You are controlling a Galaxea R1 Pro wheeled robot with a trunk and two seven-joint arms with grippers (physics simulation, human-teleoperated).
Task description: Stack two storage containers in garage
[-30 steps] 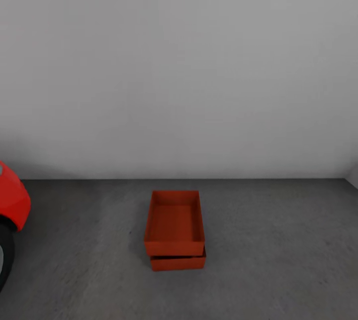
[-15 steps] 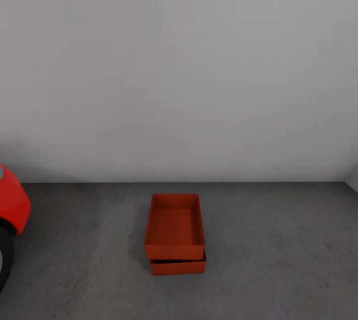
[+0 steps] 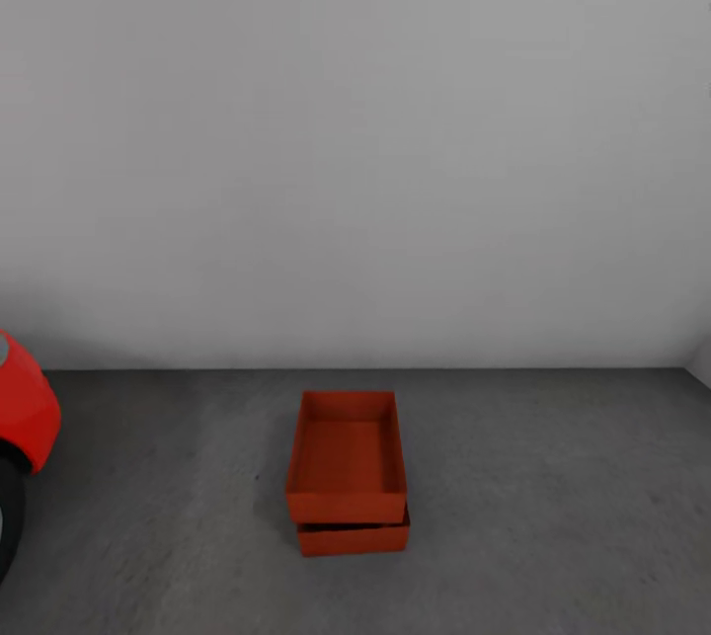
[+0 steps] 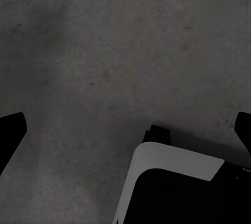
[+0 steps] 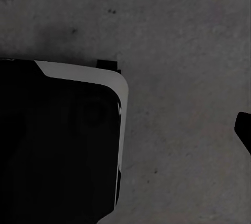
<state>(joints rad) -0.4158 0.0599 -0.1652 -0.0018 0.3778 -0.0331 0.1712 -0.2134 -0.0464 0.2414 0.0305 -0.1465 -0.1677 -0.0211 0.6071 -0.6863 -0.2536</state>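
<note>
**Two red-orange containers stacked on the garage floor**

In the head view, the two storage containers sit one on top of the other on the rough dark grey concrete floor (image 3: 553,497), a little toward 6 o'clock of the picture's middle. Both are red-orange rectangular boxes with thin low walls and flat bottoms. The upper container (image 3: 347,457) is open-topped, its inside bare and evenly lit. The lower container (image 3: 354,538) shows as a strip of its near wall under the upper one, shifted slightly toward 3 o'clock, so the edges do not line up exactly. The long axis of the stack runs from 6 toward 12 o'clock, with the short end walls facing the camera and the plain white-grey wall (image 3: 355,141) behind. The stack stands apart from that wall.

At 9 o'clock, well apart from the containers, part of the red car (image 3: 24,408) shows with a dark tyre beneath it.

The left wrist view looks down on concrete, with the left gripper (image 4: 125,130) marked by dark fingertips (image 4: 10,132) at opposite edges; the jaws stand wide and released, holding nothing. A black and white part of the robot's body (image 4: 172,182) lies below. In the right wrist view one dark fingertip (image 5: 244,130) of the right gripper sits at the edge over concrete; whether those jaws are released or clenched I cannot tell.
</note>
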